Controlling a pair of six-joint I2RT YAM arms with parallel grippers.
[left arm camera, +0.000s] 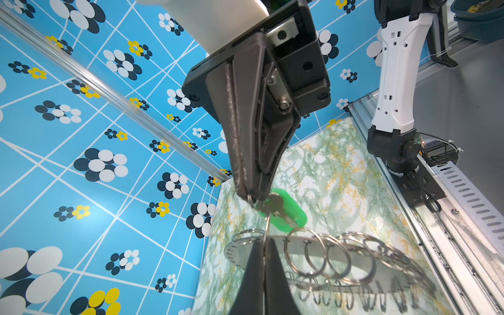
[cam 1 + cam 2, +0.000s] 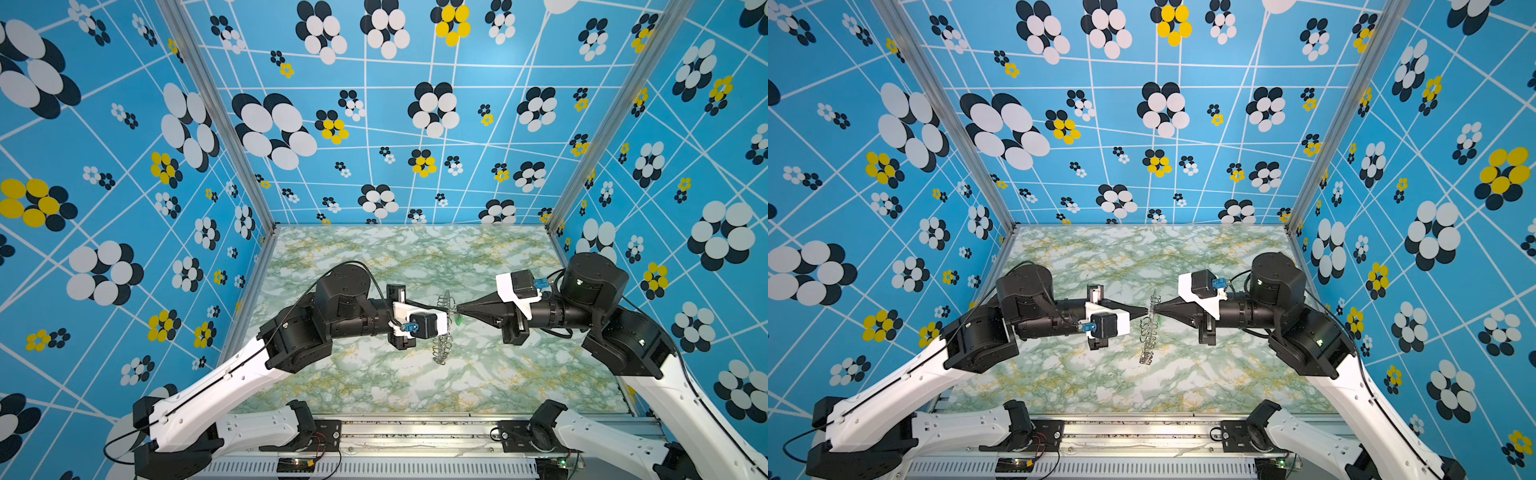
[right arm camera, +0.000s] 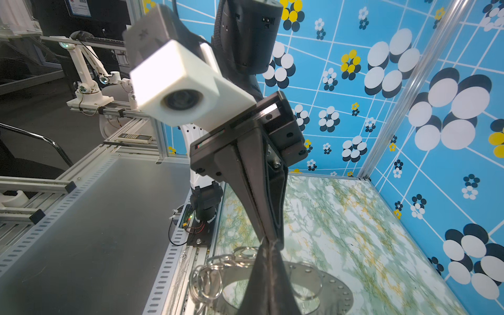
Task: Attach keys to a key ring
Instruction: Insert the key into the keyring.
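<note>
Edge-on in both top views, the key ring (image 2: 443, 345) (image 2: 1148, 345) is held up above the marble table, its wire loops dangling. My left gripper (image 1: 264, 241) is shut on one thin wire loop at the ring's rim (image 1: 240, 249). Tip to tip with it, my right gripper (image 1: 251, 197) is shut at the top of that same loop, where the silvery end of the keys (image 1: 289, 211) meets it. Its green tag hangs just below the right gripper (image 2: 457, 310). The right wrist view shows the grey ring (image 3: 335, 286) behind my shut right gripper (image 3: 268, 245).
The marble tabletop (image 2: 374, 386) lies below, inside blue patterned walls. An aluminium rail (image 2: 415, 432) with both arm bases runs along the front edge. The arms reach in from the left (image 2: 232, 374) and the right (image 2: 648, 365).
</note>
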